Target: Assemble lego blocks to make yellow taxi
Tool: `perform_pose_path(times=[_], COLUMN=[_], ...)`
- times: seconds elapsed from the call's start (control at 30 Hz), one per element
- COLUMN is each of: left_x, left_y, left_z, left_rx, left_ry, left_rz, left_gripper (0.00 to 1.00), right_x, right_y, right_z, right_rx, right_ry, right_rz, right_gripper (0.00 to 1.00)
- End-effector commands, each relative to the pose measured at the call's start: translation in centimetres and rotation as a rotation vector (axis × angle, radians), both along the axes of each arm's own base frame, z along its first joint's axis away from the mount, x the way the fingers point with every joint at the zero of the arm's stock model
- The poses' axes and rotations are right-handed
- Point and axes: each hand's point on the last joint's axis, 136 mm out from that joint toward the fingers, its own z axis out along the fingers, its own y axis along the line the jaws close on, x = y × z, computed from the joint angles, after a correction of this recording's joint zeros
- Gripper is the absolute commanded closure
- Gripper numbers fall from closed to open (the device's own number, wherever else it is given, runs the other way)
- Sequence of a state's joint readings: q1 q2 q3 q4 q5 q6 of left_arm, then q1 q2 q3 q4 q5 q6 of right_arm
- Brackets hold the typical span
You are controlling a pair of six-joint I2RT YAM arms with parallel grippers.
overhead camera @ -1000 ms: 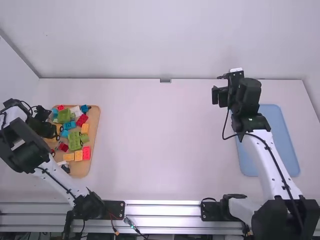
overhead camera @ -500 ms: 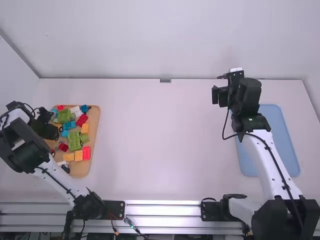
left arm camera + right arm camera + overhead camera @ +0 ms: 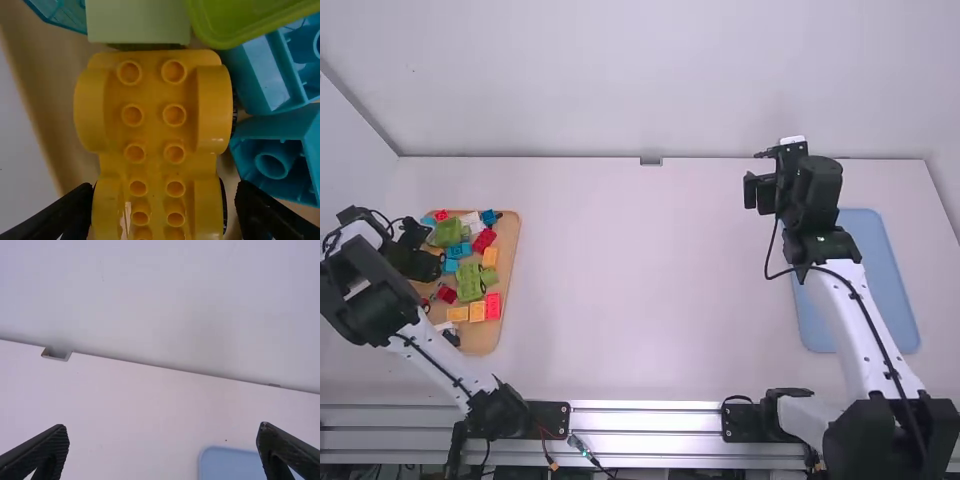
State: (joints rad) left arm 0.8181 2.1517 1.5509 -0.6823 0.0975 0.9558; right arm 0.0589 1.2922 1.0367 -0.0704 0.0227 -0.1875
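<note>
base (image 3: 154, 110) — yellow, wheeled — under left gripper (image 3: 423, 264), fingers apart, right gripper (image 3: 758, 174), fingers apart

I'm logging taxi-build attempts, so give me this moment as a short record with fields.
left gripper: open, fingers astride the yellow vehicle base
yellow vehicle base: studs bare, black wheels visible on one side
base location: wooden tray, beside turquoise blocks
other blocks in tray: red, green, orange
right gripper: open, holding nothing
blue tray: table's right side
</note>
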Motion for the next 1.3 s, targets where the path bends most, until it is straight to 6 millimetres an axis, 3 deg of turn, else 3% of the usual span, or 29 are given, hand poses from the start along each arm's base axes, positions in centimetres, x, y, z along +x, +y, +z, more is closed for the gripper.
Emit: perform_pose_path(times=[0.0, 0.37, 0.47, 0.63, 0.67, 0.77, 0.87, 0.93, 1.03, 1.1, 1.17, 1.2, 1.23, 1.27], left_x=[-0.1, -0.6, -0.4, -0.2, -0.1, 0.6, 1.5, 2.8, 4.9, 6.6, 7.4, 8.7, 9.5, 9.6], left_y=[-0.5, -0.1, -0.3, 0.1, 0.1, 0.2, 0.3, 0.0, -1.9, -5.0, -6.8, -9.2, -10.8, -11.1], left_z=[-0.6, -2.1, -2.2, -1.7, -1.2, 0.3, 3.0, 6.4, 10.0, 12.9, 14.1, 15.2, 15.5, 15.6], left_rx=[-0.026, -0.015, -0.026, -0.017, -0.018, -0.025, -0.029, -0.043, -0.086, -0.138, -0.155, -0.161, -0.155, -0.153], left_ry=[0.001, 0.042, 0.035, 0.032, 0.032, 0.027, 0.019, -0.014, -0.074, -0.12, -0.137, -0.152, -0.153, -0.152], left_rz=[-0.012, -0.006, -0.01, 0.0, 0.003, 0.022, 0.06, 0.089, 0.04, -0.082, -0.146, -0.222, -0.266, -0.272], left_gripper=[0.27, 0.28, 0.37, 0.62, 0.67, 0.68, 0.72, 0.72, 0.75, 0.75, 0.75, 0.85, 0.86, 0.86], right_x=[0.4, 0.4, 0.4, 0.4, 0.4, 0.5, 0.5, 0.6, 0.5, 0.5, 0.5, 0.5, 0.5, 0.4], right_y=[0.0, 0.0, 0.0, 0.0, 0.0, 0.0, 0.0, 0.0, 0.1, 0.0, 0.0, 0.0, 0.0, 0.0], right_z=[1.3, 1.3, 1.3, 1.3, 1.4, 1.5, 1.7, 1.7, 1.7, 1.6, 1.5, 1.5, 1.4, 1.4], right_rx=[0.004, 0.004, 0.004, 0.004, 0.004, 0.005, 0.005, 0.005, 0.005, 0.006, 0.005, 0.004, 0.004, 0.004], right_ry=[-0.027, -0.027, -0.028, -0.028, -0.031, -0.038, -0.044, -0.046, -0.045, -0.042, -0.038, -0.035, -0.035, -0.035], right_rz=[-0.002, -0.002, -0.002, -0.003, -0.002, -0.002, -0.002, -0.002, 0.0, -0.003, -0.003, -0.003, -0.003, -0.002], right_gripper=[0.01, 0.01, 0.01, 0.01, 0.01, 0.01, 0.01, 0.01, 0.01, 0.01, 0.01, 0.01, 0.01, 0.01])
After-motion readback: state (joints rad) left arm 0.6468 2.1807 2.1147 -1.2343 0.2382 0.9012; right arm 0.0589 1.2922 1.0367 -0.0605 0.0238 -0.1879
